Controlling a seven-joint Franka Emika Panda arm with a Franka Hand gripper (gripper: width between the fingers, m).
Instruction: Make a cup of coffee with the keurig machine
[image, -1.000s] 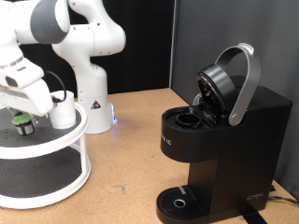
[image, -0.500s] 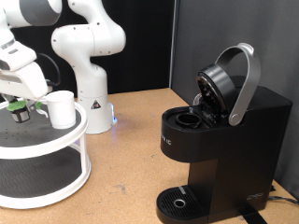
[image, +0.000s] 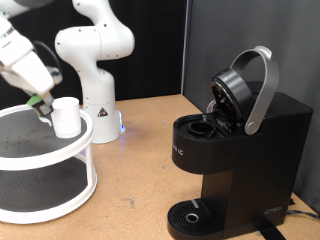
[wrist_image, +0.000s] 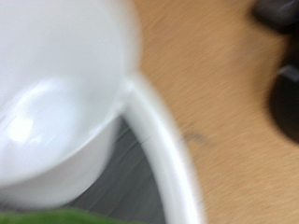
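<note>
The gripper (image: 42, 101) seems to pinch a green pod just beside the cup (image: 66, 116), fetching it for the open keurig (image: 240, 150).

Brown wooden table (image: 140, 165). At the exterior view's right, black keurig machine (image: 240, 160), lid raised. Left of the machine, a white two-tier round stand (image: 45, 165); behind the stand, the robot's white base (image: 98, 110).

Not much to read here, honestly. The keurig machine (image: 235, 150) has some pale lettering running down its front at lower centre of the exterior view, but it's too small to make out. The wrist view is too blurry for any text.
</note>
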